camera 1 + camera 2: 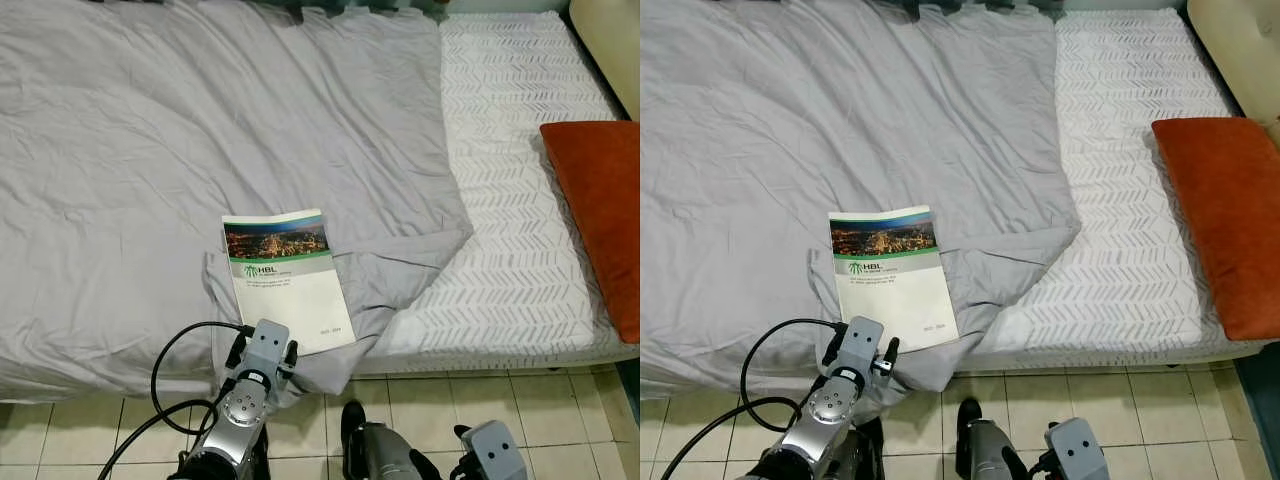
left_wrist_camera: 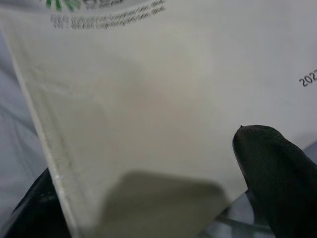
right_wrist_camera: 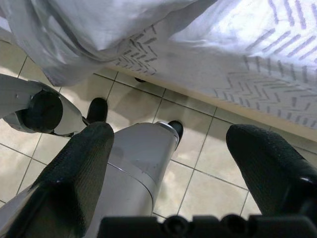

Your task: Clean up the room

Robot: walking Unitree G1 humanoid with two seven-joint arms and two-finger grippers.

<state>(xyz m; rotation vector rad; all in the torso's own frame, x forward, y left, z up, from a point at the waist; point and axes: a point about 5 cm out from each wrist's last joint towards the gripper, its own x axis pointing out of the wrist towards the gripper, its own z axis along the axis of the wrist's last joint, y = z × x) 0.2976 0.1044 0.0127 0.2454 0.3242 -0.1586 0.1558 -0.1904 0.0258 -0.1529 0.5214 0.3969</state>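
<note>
The booklet's [image 1: 288, 278] near edge is hidden behind the left hand [image 1: 262, 350], so the grip cannot be seen from the head views. Its small cover print is unreadable. The orange pillow [image 1: 600, 210] and the bed [image 1: 120, 150] are cut off by the picture edges.

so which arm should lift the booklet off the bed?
Left. The left gripper is already at the booklet's near edge, a finger on each side. The right gripper hangs open over the floor tiles.

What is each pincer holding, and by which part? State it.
Left pincer grips the booklet at its near bottom edge, one finger on the cover. Right pincer is open, holding nothing.
</note>
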